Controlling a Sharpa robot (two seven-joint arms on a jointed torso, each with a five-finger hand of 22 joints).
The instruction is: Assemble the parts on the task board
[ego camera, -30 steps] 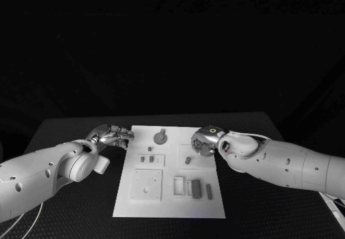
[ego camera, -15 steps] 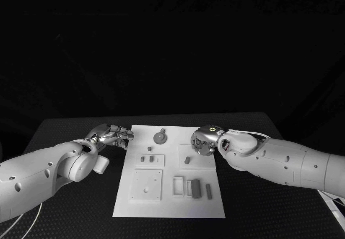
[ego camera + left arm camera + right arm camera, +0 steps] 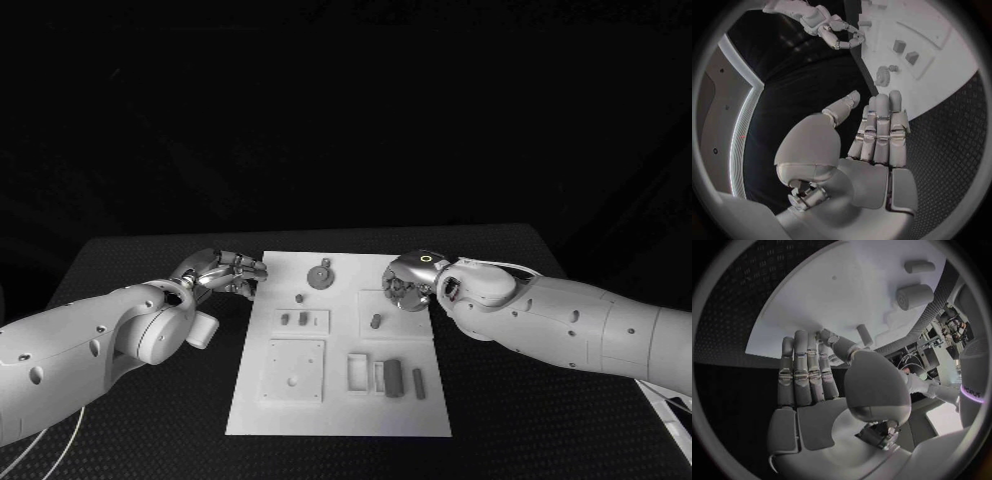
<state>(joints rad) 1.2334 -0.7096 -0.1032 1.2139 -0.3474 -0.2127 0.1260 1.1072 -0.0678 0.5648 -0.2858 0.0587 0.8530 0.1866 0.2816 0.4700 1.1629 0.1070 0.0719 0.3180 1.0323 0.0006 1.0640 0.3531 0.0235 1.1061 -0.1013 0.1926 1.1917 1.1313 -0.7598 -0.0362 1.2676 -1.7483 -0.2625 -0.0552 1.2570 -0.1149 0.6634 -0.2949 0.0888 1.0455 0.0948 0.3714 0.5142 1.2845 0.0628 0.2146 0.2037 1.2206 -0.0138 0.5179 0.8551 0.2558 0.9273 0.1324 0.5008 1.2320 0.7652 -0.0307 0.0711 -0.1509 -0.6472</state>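
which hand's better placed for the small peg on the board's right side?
Right, probably. The right hand hovers over the task board, just beyond the peg; the left hand sits off its left edge.

Robot lab: black test table [image 3: 144, 265]

I see the task board [image 3: 340, 420] lying mid-tabletop [image 3: 144, 260], my left hand [image 3: 224, 273] just off its far left edge, my right hand [image 3: 410, 285] over its far right part, parts [image 3: 394, 379] lying on its near right.
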